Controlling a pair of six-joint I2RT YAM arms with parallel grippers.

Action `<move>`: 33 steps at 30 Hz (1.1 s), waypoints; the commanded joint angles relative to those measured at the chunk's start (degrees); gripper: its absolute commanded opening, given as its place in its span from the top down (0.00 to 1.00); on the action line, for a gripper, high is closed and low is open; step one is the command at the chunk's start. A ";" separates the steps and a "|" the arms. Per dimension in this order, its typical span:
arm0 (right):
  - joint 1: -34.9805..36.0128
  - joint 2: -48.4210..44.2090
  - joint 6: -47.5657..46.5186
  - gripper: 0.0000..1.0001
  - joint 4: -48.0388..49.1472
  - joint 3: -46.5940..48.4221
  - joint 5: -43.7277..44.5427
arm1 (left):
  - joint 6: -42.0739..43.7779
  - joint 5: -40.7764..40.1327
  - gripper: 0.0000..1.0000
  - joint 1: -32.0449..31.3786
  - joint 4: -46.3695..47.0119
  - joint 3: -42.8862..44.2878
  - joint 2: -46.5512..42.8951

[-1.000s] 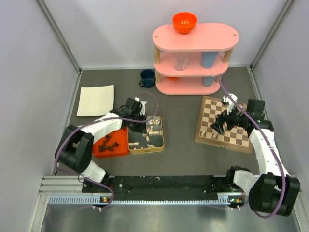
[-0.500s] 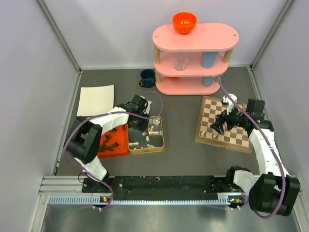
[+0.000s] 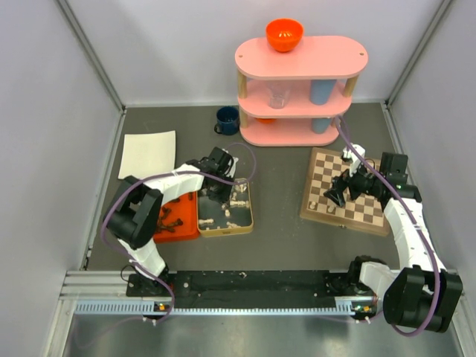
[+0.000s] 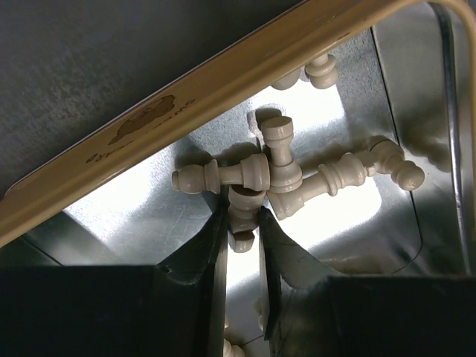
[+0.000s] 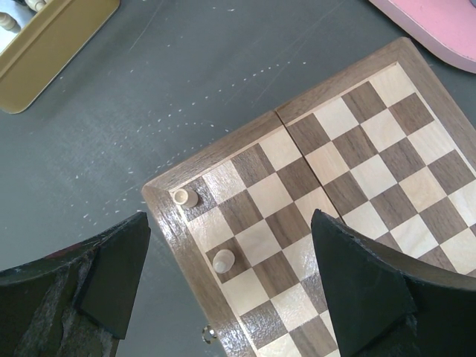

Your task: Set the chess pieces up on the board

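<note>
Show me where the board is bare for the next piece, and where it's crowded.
The board is bare nearly everywhere in the right wrist view; only two cream pieces stand at its corner nearest the tin. The tin is the crowded spot, cream men heaped at the left gripper.

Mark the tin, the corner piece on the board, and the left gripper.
tin (image 4: 223,85), left wrist view, on its gold rim.
corner piece (image 5: 184,198), right wrist view, on its rounded top.
left gripper (image 4: 240,216), left wrist view, midway between its fingertips.
</note>
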 commanded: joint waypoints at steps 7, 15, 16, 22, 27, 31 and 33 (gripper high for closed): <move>1.43 -1.13 -1.12 0.11 0.17 0.11 -4.22 | -9.10 5.09 1.00 2.39 9.26 -7.94 -10.13; 4.59 -0.69 -0.69 0.11 -0.45 0.81 -8.26 | -15.95 18.34 1.00 7.39 19.29 -15.07 -15.68; 5.12 -0.43 -0.60 0.11 -0.62 0.99 -9.92 | -16.40 19.50 1.00 7.84 19.91 -15.94 -15.68; 12.50 3.26 -0.77 0.11 -3.61 5.38 -14.59 | -21.14 27.24 1.00 10.83 27.29 -19.99 -16.38; 21.62 6.60 0.01 0.11 -5.98 10.30 -15.65 | -27.91 31.55 1.00 12.24 36.68 -24.20 -19.28; 28.05 11.33 3.88 0.12 -5.55 13.64 -17.58 | -34.41 31.82 1.00 12.41 44.85 -27.72 -22.70; 30.78 13.19 8.09 0.12 -3.45 15.49 -16.97 | -38.27 31.29 1.00 12.41 47.59 -29.91 -24.64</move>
